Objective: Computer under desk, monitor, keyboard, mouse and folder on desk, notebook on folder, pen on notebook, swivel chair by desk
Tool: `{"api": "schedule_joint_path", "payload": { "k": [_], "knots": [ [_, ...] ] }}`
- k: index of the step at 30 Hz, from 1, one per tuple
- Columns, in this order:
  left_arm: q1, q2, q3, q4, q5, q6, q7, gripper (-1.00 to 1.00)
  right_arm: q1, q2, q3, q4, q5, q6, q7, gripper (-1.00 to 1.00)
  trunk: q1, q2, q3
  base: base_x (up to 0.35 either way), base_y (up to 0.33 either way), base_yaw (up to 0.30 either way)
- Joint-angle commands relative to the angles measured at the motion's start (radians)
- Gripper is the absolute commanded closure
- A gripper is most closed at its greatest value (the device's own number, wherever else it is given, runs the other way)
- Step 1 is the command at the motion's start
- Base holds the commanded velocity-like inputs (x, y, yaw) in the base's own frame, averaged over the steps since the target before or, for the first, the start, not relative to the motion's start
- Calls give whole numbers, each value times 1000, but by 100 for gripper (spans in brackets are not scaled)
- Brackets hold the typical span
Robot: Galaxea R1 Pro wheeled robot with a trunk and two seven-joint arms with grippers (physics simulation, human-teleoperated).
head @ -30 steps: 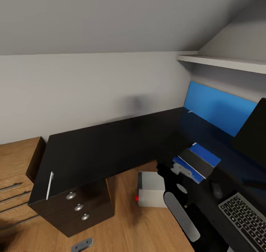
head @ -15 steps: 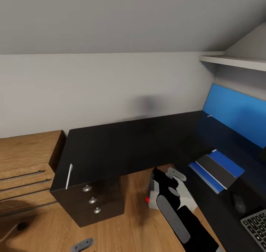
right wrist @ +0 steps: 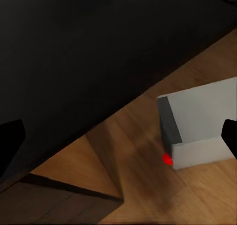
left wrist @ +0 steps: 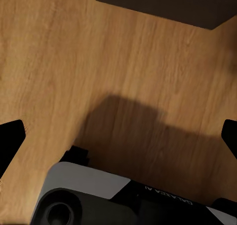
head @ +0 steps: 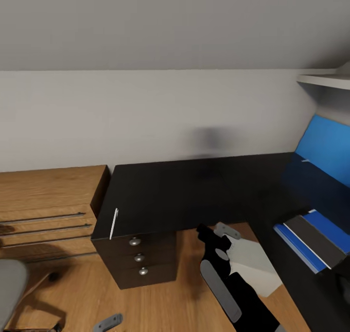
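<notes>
The white pen [head: 113, 223] is lying at the very end of the black desk [head: 194, 191], right along its edge above the drawer unit [head: 141, 259], and well apart from the stack it belongs on; we are judging it to be the thing now being approached. At the far right of the same desk the blue folder [head: 291, 243] is lying flat with the dark grey notebook [head: 316, 238] resting on top of it, so that part of the stack is looking finished and is waiting only for the pen. In the corner of the L, the silver-grey computer [head: 255, 269] is standing on the wooden floor [head: 87, 298], its red light showing in the right wrist view, which is where the task is asking it to be. The grey seat of the swivel chair [head: 9, 283] is showing at the lower left, beside the light wooden shelving [head: 48, 200], and we are judging it not yet brought to the desk. The right gripper [right wrist: 118, 136] is hanging over the desk edge and the computer, its fingers spread wide and carrying nothing. The left gripper [left wrist: 118, 136] is pointing down at bare floor, likewise fully parted and empty, presumably kept low and clear while the base is travelling.
</notes>
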Motion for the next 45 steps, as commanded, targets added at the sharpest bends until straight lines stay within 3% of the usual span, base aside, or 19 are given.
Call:
{"api": "schedule_joint_path", "payload": {
  "k": [1, 4, 15, 24, 45],
  "knots": [
    [0, 0, -1, -2, 7, 3, 8, -100, -1, 1, 2, 0, 2, 9, -6, -100, 0, -1, -1, 0, 0, 279],
    [0, 0, -1, -2, 7, 2, 7, -100, -1, 7, 9, 8, 20, 9, -6, -100, 0, -1, -1, 0, 0, 279],
    [0, 0, -1, -2, 6, 2, 7, -100, -1, 8, 14, 12, 26, -1, -6, -100, 0, -1, -1, 0, 0, 279],
    [0, 0, -1, -2, 6, 2, 7, -100, -1, 8, 40, 12, 28, -6, -7, -100, 0, -1, -1, 0, 0, 279],
    [0, 0, -1, -2, 6, 2, 7, -100, -1, 9, 48, 11, 71, -6, -7, -100, 0, -1, 10, 0, 0, 265]
  ]
}}
